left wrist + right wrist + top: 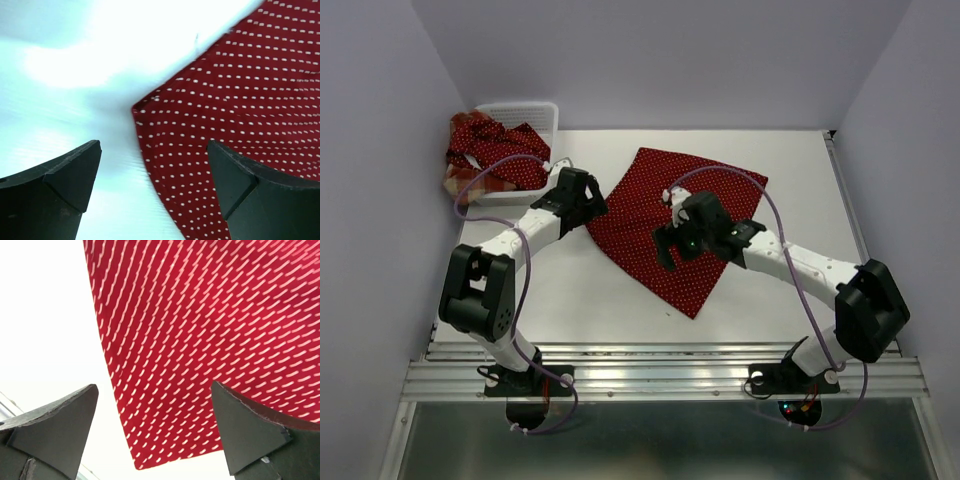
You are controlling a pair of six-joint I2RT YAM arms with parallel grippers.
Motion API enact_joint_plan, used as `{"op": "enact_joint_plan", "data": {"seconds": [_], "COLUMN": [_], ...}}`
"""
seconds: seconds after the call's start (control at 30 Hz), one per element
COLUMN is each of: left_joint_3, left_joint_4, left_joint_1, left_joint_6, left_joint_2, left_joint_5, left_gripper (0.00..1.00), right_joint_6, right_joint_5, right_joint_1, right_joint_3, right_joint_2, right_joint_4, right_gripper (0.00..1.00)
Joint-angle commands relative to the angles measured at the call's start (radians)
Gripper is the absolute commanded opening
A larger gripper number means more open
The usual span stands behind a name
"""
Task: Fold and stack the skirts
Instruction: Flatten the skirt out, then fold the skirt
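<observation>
Flat skirt (pixel 670 215): dark red with white dots, spread in one layer on the middle of the tabletop (pixel 790 180). It lies cornerwise and unfolded, with one corner pointing at the near edge.
Left end effector (pixel 152 150): open, jaws wide apart and gripping nothing. It sits at the flat skirt's left corner, with one finger (pixel 60 185) over bare tabletop and the other over cloth.
Right end effector (pixel 155 390): open and holding nothing. It is over the flat skirt's near-left edge, toward the near corner. One finger (pixel 55 430) is over bare tabletop and the other over dots, which are smeared to streaks in the right wrist view.
Contact: no fingertip touches the cloth.
Basket (pixel 535 108): white mesh, at the far-left corner of the tabletop.
Second dotted skirt (pixel 495 150): crumpled, spilling over the basket's left rim.
Plaid skirt (pixel 453 186): only a small red-and-cream patch shows, under the dotted heap at the tabletop's left edge.
</observation>
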Motion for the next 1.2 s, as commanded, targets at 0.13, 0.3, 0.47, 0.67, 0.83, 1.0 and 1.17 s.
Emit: {"op": "enact_joint_plan", "data": {"seconds": [0.13, 0.3, 0.47, 0.67, 0.83, 1.0, 1.17], "left_joint_3": [0.036, 0.045, 0.035, 0.024, 0.021, 0.015, 0.010], "left_joint_4": [-0.018, 0.026, 0.029, 0.040, 0.051, 0.042, 0.037], "left_joint_1": [0.024, 0.050, 0.057, 0.063, 0.063, 0.063, 0.063], "left_joint_6": [-0.001, 0.000, -0.004, -0.006, -0.004, -0.004, -0.001], "left_joint_2": [0.090, 0.159, 0.202, 0.220, 0.208, 0.184, 0.168], "left_joint_5": [-0.089, -0.052, -0.040, -0.027, 0.006, -0.003, -0.016], "left_gripper": [0.99, 0.97, 0.79, 0.34, 0.00, 0.00, 0.00], "right_joint_6": [0.029, 0.026, 0.028, 0.012, -0.005, 0.009, 0.058], "right_joint_5": [0.158, 0.176, 0.184, 0.178, 0.230, 0.253, 0.308], "right_joint_1": [0.186, 0.208, 0.217, 0.249, 0.315, 0.367, 0.389], "right_joint_3": [-0.044, -0.047, -0.052, -0.061, -0.066, -0.060, -0.061], "right_joint_2": [0.021, 0.043, 0.040, 0.032, 0.035, 0.078, 0.119], "right_joint_4": [-0.095, -0.110, -0.117, -0.132, -0.149, -0.192, -0.255], "right_gripper": [1.00, 1.00, 1.00, 1.00, 1.00, 1.00, 1.00]}}
